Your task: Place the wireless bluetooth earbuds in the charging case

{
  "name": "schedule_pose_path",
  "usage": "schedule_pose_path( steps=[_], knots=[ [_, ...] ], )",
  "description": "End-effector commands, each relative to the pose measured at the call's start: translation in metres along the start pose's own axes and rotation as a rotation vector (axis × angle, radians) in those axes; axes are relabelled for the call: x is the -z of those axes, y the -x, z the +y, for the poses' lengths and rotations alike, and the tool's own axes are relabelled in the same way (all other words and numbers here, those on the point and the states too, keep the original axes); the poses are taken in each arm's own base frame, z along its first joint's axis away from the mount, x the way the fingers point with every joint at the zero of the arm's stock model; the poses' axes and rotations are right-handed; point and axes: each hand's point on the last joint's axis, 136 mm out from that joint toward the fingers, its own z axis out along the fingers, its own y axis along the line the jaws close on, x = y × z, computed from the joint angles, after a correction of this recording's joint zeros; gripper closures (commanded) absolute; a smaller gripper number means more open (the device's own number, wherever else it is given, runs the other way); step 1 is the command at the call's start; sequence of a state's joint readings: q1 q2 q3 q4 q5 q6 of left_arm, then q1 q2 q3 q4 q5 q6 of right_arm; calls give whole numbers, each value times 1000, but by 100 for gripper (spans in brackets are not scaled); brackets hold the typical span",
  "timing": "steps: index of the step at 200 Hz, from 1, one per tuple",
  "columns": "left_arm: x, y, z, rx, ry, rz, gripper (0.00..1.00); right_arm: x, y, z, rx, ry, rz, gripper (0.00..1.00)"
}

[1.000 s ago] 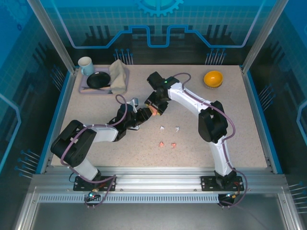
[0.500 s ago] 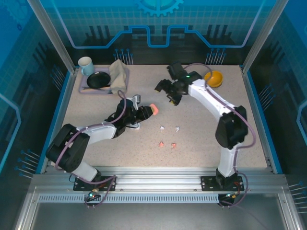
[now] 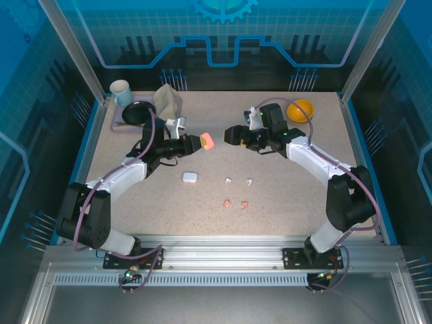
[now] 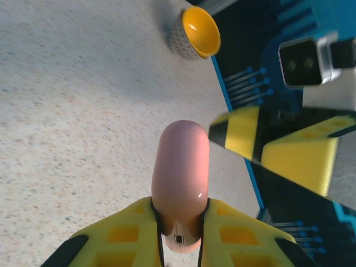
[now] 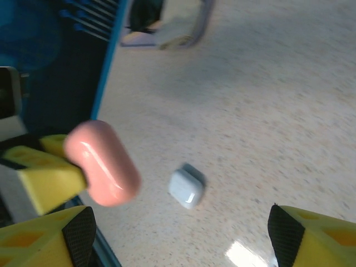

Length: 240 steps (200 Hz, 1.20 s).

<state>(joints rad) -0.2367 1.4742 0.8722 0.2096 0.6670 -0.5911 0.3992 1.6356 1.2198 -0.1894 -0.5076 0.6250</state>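
My left gripper [image 3: 199,142] [image 4: 181,208] is shut on the closed salmon-pink charging case [image 3: 207,142] [image 4: 181,172] and holds it above the table, pointing right. My right gripper [image 3: 228,136] [image 5: 178,217] faces it from the right, open and empty, a short gap away. The pink case [image 5: 103,161] hangs ahead of the right gripper's spread fingers in the right wrist view. A closed white charging case [image 3: 190,177] [image 5: 186,186] lies on the table below. Two white earbuds [image 3: 229,180] [image 3: 249,181] and two pink earbuds [image 3: 227,203] [image 3: 244,204] lie loose nearer the front.
An orange bowl [image 3: 300,110] [image 4: 196,30] stands at the back right. At the back left, a tray [image 3: 116,125] carries a black plate [image 3: 137,113]; a cup [image 3: 121,91] and a folded cloth [image 3: 168,104] are beside it. Blue walls edge the table.
The right gripper left the pink case, swung away right, then turned back open toward it. The left gripper lifted the pink case up and back, uncovering the white case.
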Motion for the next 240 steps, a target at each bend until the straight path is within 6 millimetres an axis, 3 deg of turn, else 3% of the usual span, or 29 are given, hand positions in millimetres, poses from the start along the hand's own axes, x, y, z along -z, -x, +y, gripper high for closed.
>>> schedule_pose_path(
  steps=[1, 79, 117, 189, 215, 240],
  knots=[
    [-3, -9, -11, -19, -71, 90, 100, -6, 10, 37, 152, 154, 8, 17],
    [0, -4, -21, -40, -79, 98, 99, -36, -8, 40, 162, 165, 94, 22],
    [2, -1, -28, -51, -94, 96, 100, -47, -18, 22, 137, 130, 115, 29],
    [8, 6, -45, -79, -133, 84, 100, -44, -17, -30, 12, 67, 88, 36],
    [9, 9, -50, -85, -143, 76, 100, -45, -19, -35, -5, 55, 100, 39],
    [8, 9, -47, -83, -136, 74, 100, -33, -16, -27, 10, 59, 72, 40]
  ],
)
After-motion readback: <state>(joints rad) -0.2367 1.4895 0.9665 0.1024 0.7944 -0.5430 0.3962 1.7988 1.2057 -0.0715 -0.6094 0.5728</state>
